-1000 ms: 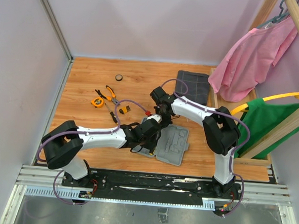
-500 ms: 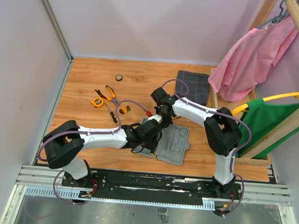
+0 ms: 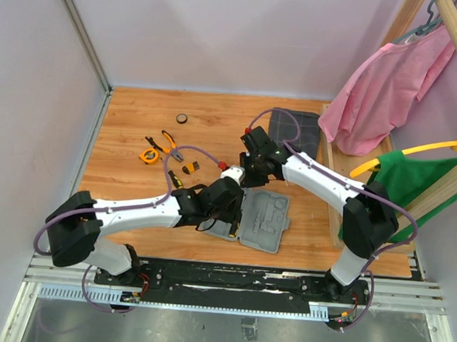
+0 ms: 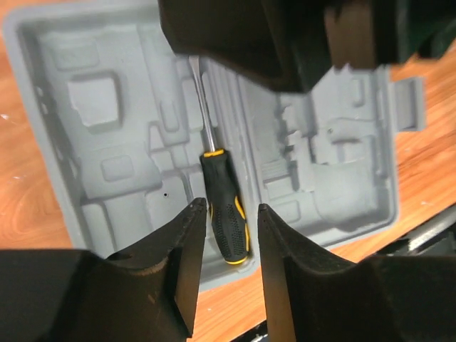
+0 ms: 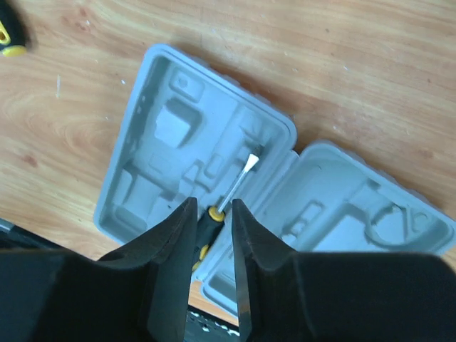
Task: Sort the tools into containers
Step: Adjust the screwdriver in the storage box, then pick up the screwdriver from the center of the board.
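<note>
The grey tool case (image 3: 268, 220) lies open near the table's front. In the left wrist view, a black-and-yellow screwdriver (image 4: 224, 214) lies in the case (image 4: 107, 128) along the hinge. My left gripper (image 4: 231, 210) is open and empty above it, a finger on each side of the handle. My right gripper (image 5: 211, 204) is open and empty higher over the case (image 5: 171, 135), with the screwdriver (image 5: 214, 215) seen between its fingers. Loose tools lie at the left: orange tape measure (image 3: 148, 156), pliers (image 3: 168, 142), a screwdriver (image 3: 174, 179) and a small yellow-black piece (image 3: 191, 167).
A dark checked folded cloth (image 3: 294, 132) lies at the back right. A small dark round object (image 3: 182, 118) sits at the back. A wooden rack with pink (image 3: 389, 80) and green cloth stands on the right. Both arms cross over the case.
My right gripper has drawn up, staying over the case. My left arm has stretched out, its gripper staying over the case.
</note>
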You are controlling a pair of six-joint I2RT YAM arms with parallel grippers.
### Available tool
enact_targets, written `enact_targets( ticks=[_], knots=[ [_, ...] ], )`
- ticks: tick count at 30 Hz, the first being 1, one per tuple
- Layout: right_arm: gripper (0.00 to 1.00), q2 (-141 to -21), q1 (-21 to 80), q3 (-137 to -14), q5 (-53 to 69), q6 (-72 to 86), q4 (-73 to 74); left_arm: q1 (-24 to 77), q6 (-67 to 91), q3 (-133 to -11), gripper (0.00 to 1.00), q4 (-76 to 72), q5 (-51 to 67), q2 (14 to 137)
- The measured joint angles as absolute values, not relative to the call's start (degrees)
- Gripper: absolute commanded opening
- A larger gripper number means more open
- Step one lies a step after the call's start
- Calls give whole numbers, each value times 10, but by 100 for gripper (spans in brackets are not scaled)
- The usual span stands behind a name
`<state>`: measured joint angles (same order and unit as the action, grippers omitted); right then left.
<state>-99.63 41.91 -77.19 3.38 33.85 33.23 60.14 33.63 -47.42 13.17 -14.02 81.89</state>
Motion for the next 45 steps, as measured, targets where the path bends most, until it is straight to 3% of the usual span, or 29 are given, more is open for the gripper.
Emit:
enact_targets(
  ticks=[7,17,24,33,45],
  knots=[
    [40,-942,417,-668,24,356,319,568,332,-444,41,105,-157,724],
    [40,-921,458,-563,33,425,250,439,332,-345,42,104,-142,644],
    [35,-920,462,-552,36,453,210,424,332,-337,42,103,-134,630],
    [17,-949,462,-579,28,445,224,399,332,-337,42,104,-128,626],
    [14,-991,443,-632,16,374,244,322,333,-337,47,126,-117,612]
  ],
)
